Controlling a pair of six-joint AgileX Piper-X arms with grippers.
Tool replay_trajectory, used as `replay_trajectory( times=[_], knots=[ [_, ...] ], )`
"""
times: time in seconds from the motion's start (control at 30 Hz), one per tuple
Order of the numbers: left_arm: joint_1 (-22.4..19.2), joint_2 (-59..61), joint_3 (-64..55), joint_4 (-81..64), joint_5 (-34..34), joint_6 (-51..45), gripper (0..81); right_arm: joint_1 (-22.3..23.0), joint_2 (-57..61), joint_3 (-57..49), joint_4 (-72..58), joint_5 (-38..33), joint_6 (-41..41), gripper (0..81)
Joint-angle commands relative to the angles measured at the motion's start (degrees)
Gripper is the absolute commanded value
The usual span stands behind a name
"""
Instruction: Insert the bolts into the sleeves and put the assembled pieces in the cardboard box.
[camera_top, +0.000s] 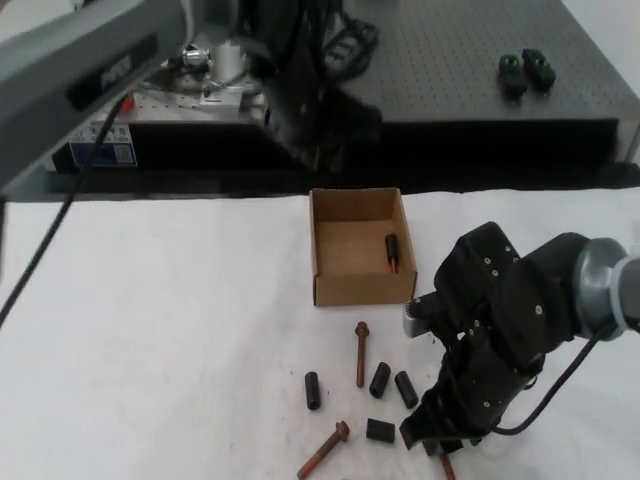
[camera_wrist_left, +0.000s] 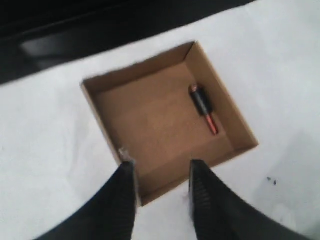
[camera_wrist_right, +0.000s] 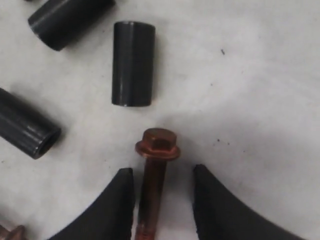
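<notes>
The cardboard box (camera_top: 340, 290) stands mid-table with one assembled piece (camera_top: 390, 252) lying inside by its right wall. My left gripper (camera_wrist_left: 162, 185) hovers open above the box (camera_wrist_left: 100, 115) near one wall, empty, and the assembled piece (camera_wrist_left: 202, 106) lies beneath it. My right gripper (camera_wrist_right: 160, 200) is low over the table in front of the box, open, with its fingers on either side of a copper bolt (camera_wrist_right: 154, 170) and a gap on each side. Three black sleeves (camera_wrist_right: 133, 63) lie just past the bolt head. Two more bolts (camera_top: 361, 353) and several sleeves (camera_top: 313, 390) lie beside it.
The table is covered in white cloth. A black perforated bench (camera_top: 480, 60) runs along the back with two dark green-marked parts (camera_top: 525, 72) on it. A black cable (camera_top: 40, 250) hangs across the left side. The right arm's body (camera_top: 510, 310) stands right of the loose parts.
</notes>
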Motion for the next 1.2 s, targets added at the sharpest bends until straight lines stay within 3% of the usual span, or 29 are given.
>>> replay_trajectory(
  times=[0.0, 0.1, 0.4, 0.6, 0.7, 0.8, 0.93, 1.17],
  knots=[
    [-0.26, -3.58, 5.29, -1.67, 0.28, 0.95, 26.5, 0.34, 2.16, -0.33, -4.11, 3.40, -2.06, 17.6],
    [-0.62, -8.07, 13.25, -2.70, 2.61, 3.75, 26.5, 0.34, 2.16, -0.33, -4.53, 3.40, -3.98, 0.8],
    [-6.21, -8.86, 26.36, -2.13, 8.15, 14.86, 26.7, -3.25, -4.04, 3.34, -2.36, -0.50, -4.30, 1.6],
    [-11.98, -6.21, 26.71, -4.67, 8.15, 19.10, 26.7, -5.85, -19.05, 12.17, 1.90, -2.83, -0.32, 1.6],
    [-13.99, -5.00, 26.71, -7.07, 8.15, 26.13, 29.0, -6.48, -27.11, 15.34, 5.32, -2.85, 1.89, 1.6],
    [-14.73, -3.71, 26.71, -9.01, 8.15, 36.09, 33.8, -7.11, -34.61, 16.83, 7.57, -3.17, 3.37, 1.6],
    [-14.72, -2.41, 26.71, -12.42, 8.15, 45.92, 33.0, -8.17, -42.33, 17.23, 9.71, -3.72, 3.50, 1.6],
    [-14.83, 0.23, 24.98, -14.47, 8.15, 49.72, 29.5, -9.21, -45.79, 17.23, 12.43, -3.92, 3.50, 1.6]
  ],
)
